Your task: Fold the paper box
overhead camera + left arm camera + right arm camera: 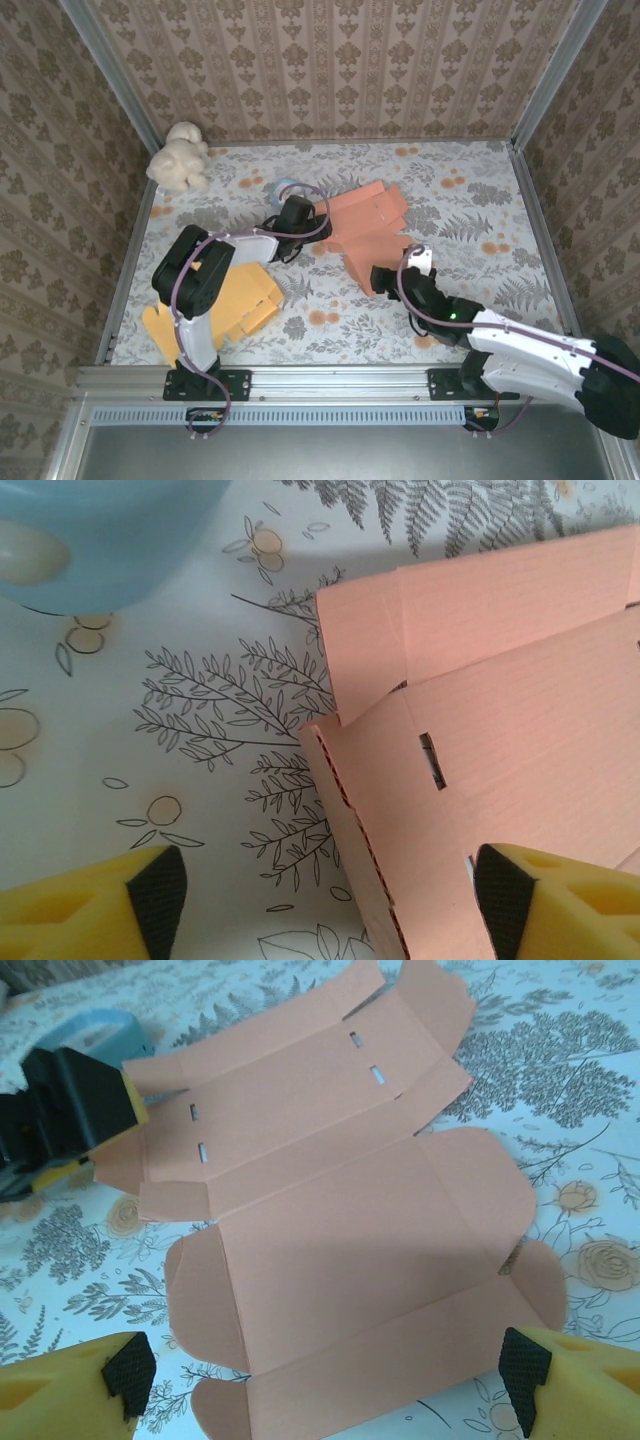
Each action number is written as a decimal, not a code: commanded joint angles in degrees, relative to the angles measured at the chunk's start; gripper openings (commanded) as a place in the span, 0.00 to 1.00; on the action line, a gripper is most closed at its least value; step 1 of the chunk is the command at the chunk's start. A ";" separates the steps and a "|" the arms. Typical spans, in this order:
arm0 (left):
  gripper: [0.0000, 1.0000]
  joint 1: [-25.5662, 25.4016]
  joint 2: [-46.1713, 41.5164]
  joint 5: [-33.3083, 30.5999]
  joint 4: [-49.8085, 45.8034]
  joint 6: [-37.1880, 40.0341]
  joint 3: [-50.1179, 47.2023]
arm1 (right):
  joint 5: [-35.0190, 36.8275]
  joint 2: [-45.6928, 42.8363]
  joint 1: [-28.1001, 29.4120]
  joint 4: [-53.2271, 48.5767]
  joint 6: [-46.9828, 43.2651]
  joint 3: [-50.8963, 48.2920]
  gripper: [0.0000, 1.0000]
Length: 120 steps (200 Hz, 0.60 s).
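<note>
The paper box (365,228) is a flat salmon-pink cutout with flaps and slots, lying unfolded mid-table. My left gripper (305,218) sits at its left edge. In the left wrist view the left gripper (330,900) is open, and a slightly raised side flap of the box (500,750) runs between its yellow fingers (160,890). My right gripper (380,272) hovers at the box's near corner. In the right wrist view the right gripper (325,1370) is open, straddling the near panel of the box (340,1220), its black pads (522,1365) apart from the card.
A second, orange-yellow flat box (240,295) lies under the left arm near the left wall. A cream plush toy (180,155) sits in the far left corner. A light blue round object (100,540) lies just beyond the left gripper. Patterned walls enclose the table.
</note>
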 commanded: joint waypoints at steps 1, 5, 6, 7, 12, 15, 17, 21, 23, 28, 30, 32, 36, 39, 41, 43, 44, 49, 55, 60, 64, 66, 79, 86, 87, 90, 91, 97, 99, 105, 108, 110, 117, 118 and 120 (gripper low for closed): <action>0.71 -0.20 0.89 1.52 3.02 0.63 1.05 | 1.59 -4.42 0.50 -3.18 -1.97 -1.76 0.91; 0.69 -0.26 0.91 1.48 3.24 0.77 0.96 | 1.53 -5.03 0.41 -3.44 -2.09 -1.85 0.91; 0.69 -0.27 0.91 1.41 3.27 0.80 0.90 | 1.53 -5.18 0.44 -3.52 -2.08 -1.86 0.91; 0.68 -0.27 0.96 1.38 3.37 0.81 0.87 | 1.53 -5.39 0.41 -3.61 -2.07 -1.86 0.91; 0.64 -0.26 1.00 1.37 3.62 1.06 0.84 | 1.53 -6.10 0.45 -3.91 -2.30 -1.80 0.91; 0.61 -0.27 1.08 1.35 3.75 1.17 0.71 | 1.45 -6.52 0.41 -4.21 -2.37 -1.86 0.91; 0.59 -0.16 1.09 1.35 3.76 1.24 0.68 | 1.44 -6.75 0.32 -4.39 -2.40 -1.86 0.91; 0.56 -0.16 1.17 1.35 3.88 1.45 0.74 | 1.42 -7.20 0.36 -4.60 -2.52 -1.80 0.91; 0.54 -0.17 1.17 1.40 3.91 1.51 0.69 | 1.41 -7.45 0.37 -4.77 -2.62 -1.78 0.91; 0.51 -0.10 1.27 1.48 4.04 1.68 0.60 | 1.31 -8.02 0.37 -5.06 -2.71 -1.70 0.91; 0.50 -0.09 1.31 1.63 4.03 1.77 0.59 | 1.28 -8.10 0.31 -5.11 -2.80 -1.69 0.91; 0.48 -0.03 1.34 1.75 4.16 1.85 0.52 | 1.31 -8.25 0.36 -5.23 -2.89 -1.62 0.91; 0.45 0.07 1.42 1.98 4.32 1.96 0.49 | 1.31 -8.56 0.30 -5.38 -3.09 -1.55 0.91; 0.43 0.13 1.44 2.19 4.53 2.11 0.36 | 1.34 -8.71 0.35 -5.39 -3.20 -1.44 0.91; 0.41 0.20 1.44 2.44 4.64 2.18 0.31 | 1.28 -8.79 0.35 -5.52 -3.25 -1.36 0.91; 0.40 0.22 1.51 2.59 4.73 2.27 0.32 | 1.27 -8.88 0.37 -5.60 -3.29 -1.35 0.91; 0.39 0.24 1.52 2.67 4.85 2.25 0.27 | 1.35 -8.91 0.38 -5.61 -3.25 -1.34 0.91; 0.37 0.33 1.53 3.09 5.25 2.34 0.08 | 1.31 -9.04 0.38 -5.76 -3.45 -1.11 0.91; 0.34 0.43 1.59 3.43 5.90 2.49 -0.24 | 1.35 -9.04 0.26 -5.94 -3.59 -0.92 0.91; 0.32 0.44 1.62 3.75 6.28 2.51 -0.46 | 1.48 -9.04 0.25 -6.10 -3.73 -0.74 0.91; 0.29 0.55 1.68 3.94 6.55 2.65 -0.52 | 1.51 -9.00 0.21 -6.18 -3.73 -0.58 0.91; 0.28 0.53 1.70 4.04 6.71 2.76 -0.55 | 1.52 -8.95 0.21 -6.23 -3.80 -0.51 0.91; 0.19 0.52 1.88 4.99 7.47 3.60 -0.56 | 1.44 -8.53 0.23 -6.20 -4.12 -0.04 0.91; 0.14 0.52 1.84 5.44 7.76 4.13 -0.47 | 1.43 -8.18 0.22 -6.06 -4.46 0.31 0.90; 0.13 0.52 1.81 5.46 7.82 4.19 -0.47 | 1.39 -8.12 0.21 -6.02 -4.54 0.37 0.90; 0.11 0.52 1.80 5.68 8.03 4.50 -0.47 | 1.36 -7.92 0.14 -6.06 -4.65 0.53 0.90; 0.11 0.52 1.75 5.71 8.08 4.51 -0.43 | 1.35 -7.86 0.13 -6.06 -4.77 0.65 0.90; 0.05 0.52 1.55 5.90 8.44 4.93 -0.48 | 1.29 -7.41 0.14 -6.15 -5.22 1.20 0.90; 0.04 0.52 1.49 5.94 8.52 5.06 -0.52 | 1.38 -7.22 0.19 -6.22 -5.36 1.43 0.90; 0.00 0.60 1.08 5.93 8.81 5.52 -0.56 | 1.12 -6.72 0.09 -6.53 -5.98 2.22 0.90; 0.00 0.61 0.86 5.86 9.04 5.76 -0.71 | 0.91 -6.42 0.10 -6.58 -6.38 2.61 0.90; 0.00 0.61 0.72 5.84 9.13 5.88 -0.73 | 0.67 -6.29 0.05 -6.55 -6.77 2.90 0.90; 0.00 0.68 0.12 5.75 9.49 6.43 -0.89 | 0.10 -5.60 -0.05 -6.59 -8.15 3.91 0.89; 0.00 0.69 -0.01 5.71 9.56 6.57 -0.90 | 0.07 -5.51 -0.01 -6.59 -8.27 4.05 0.89; 0.00 0.70 -0.24 5.63 9.66 6.79 -1.00 | 0.02 -5.36 0.02 -6.59 -8.65 4.40 0.89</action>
